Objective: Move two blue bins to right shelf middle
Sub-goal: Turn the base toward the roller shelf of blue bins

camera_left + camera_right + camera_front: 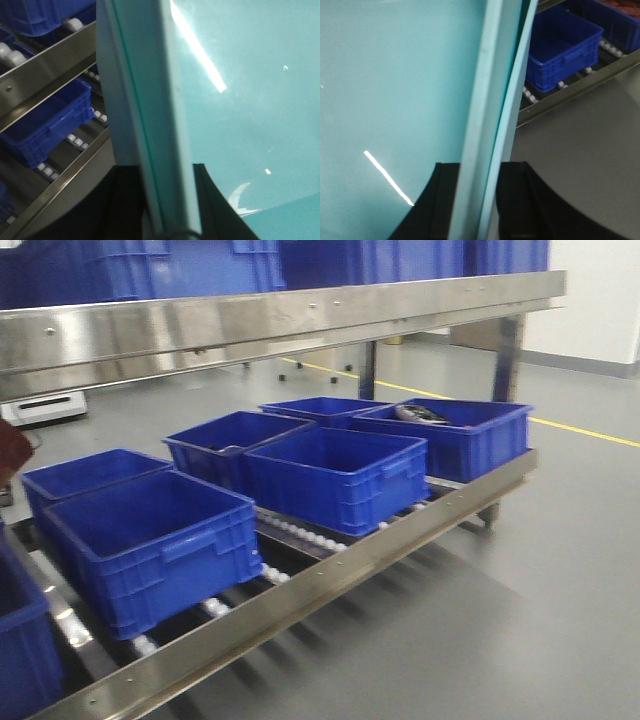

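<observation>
A pale cyan bin fills both wrist views, and its smooth inner wall is close to the cameras. My left gripper is shut on its thick rim, one black finger outside and one inside. My right gripper is shut on the rim as well, with a finger on the outer side. A second thin pale edge runs along that rim; I cannot tell whether it is another bin nested in it. The wide steel rail of the right shelf middle crosses the top of the front view.
Several dark blue ribbed bins stand on the lower roller tier, more above the rail. Rack rails and dark bins show past the pale bin. Grey floor with a yellow line lies to the right.
</observation>
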